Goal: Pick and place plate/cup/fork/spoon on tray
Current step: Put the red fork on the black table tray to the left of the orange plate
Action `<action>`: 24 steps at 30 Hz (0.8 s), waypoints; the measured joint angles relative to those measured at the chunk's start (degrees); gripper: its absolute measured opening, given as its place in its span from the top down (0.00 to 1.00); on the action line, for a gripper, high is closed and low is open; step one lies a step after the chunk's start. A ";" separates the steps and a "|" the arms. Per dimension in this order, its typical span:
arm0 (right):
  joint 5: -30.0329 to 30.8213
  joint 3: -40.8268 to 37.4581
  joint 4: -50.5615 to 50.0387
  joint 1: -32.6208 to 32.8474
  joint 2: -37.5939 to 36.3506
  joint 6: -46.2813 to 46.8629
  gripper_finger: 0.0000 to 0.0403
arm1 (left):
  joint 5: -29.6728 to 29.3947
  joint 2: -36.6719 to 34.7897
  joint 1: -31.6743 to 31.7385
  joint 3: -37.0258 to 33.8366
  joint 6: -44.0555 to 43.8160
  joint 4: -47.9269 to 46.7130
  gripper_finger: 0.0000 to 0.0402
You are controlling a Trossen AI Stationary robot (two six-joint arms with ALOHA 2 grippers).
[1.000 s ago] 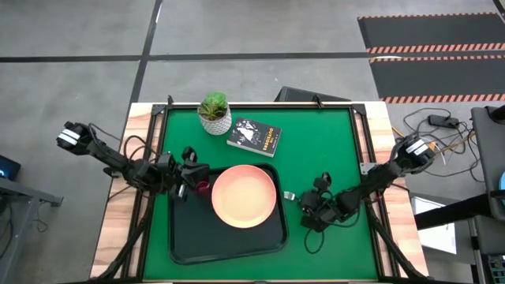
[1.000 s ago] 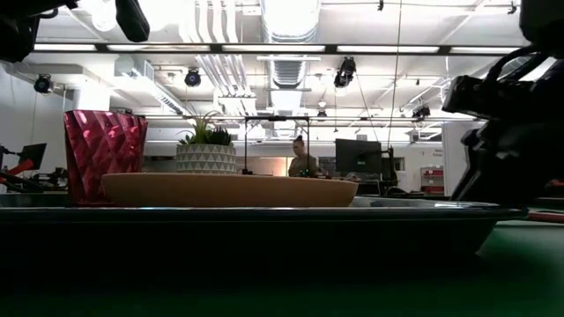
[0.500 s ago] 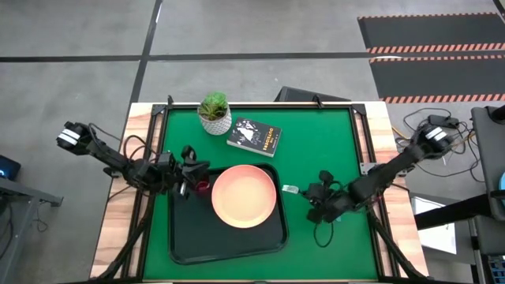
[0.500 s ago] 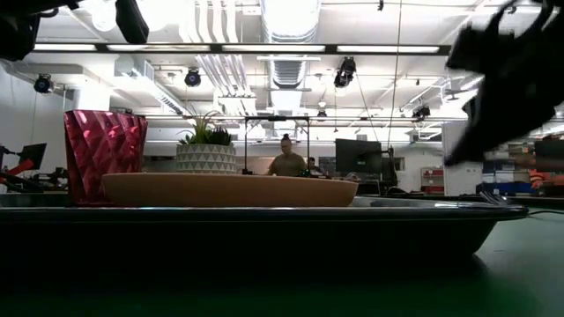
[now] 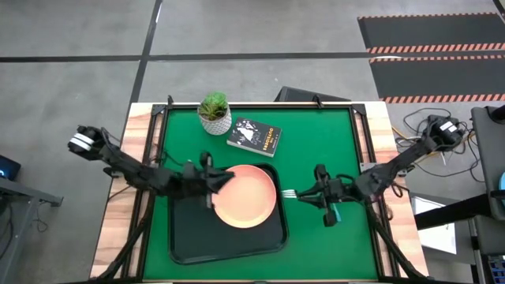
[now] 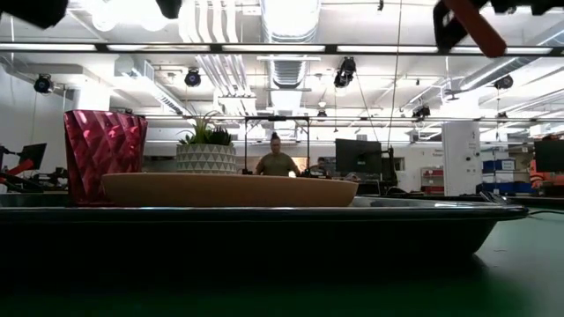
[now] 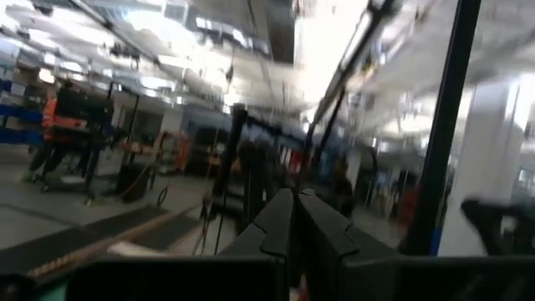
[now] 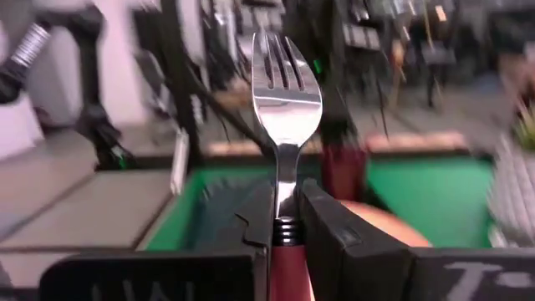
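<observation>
— How is the right gripper (image 8: 284,219) seen to stand?

— It is clamped on the fork (image 8: 286,109): in the right wrist view the two dark fingers (image 8: 334,238) are pressed against the neck just above the pink handle, and the silver tines are held upright beyond them. In the high view this gripper (image 5: 316,194) is found at about three o'clock of the tray (image 5: 189,241), just off its right rim, with the tines (image 5: 289,193) pointed at the plate (image 5: 246,197).

— And the left gripper?

— Its fingers (image 7: 280,221) are shown pressed together in the left wrist view, with nothing held between them. From above it (image 5: 217,183) is placed over the tray, at the plate's left edge, near ten o'clock of it.

— How are the task's things laid out?

— The salmon-pink plate is set in the upper right part of the black tray. In the low view the tray's rim (image 6: 264,214) is seen nearest, the plate (image 6: 229,189) on it, and the faceted maroon cup (image 6: 104,155) is stood at the plate's left end.

— What is found farther off?

— The green table mat (image 5: 316,150) carries a small black book (image 5: 255,136) at twelve o'clock of the tray and a white pot with a green plant (image 5: 215,113) at eleven o'clock. Beyond the table, a person (image 6: 278,161) is seen in a lit hall with ceiling ducts.
</observation>
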 joint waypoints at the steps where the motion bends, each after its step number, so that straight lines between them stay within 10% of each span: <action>1: -1.19 -0.23 3.10 -0.28 0.35 -1.84 0.93 | -0.15 1.48 0.00 1.74 -0.07 -2.50 1.00; 18: -10.16 -0.59 28.50 -3.11 8.11 -15.63 0.93 | -6.57 22.46 0.15 27.07 2.88 -20.68 0.99; 24: -9.66 -0.57 31.01 -4.61 9.47 -16.28 0.93 | -4.50 25.58 0.16 29.13 3.40 -20.70 0.83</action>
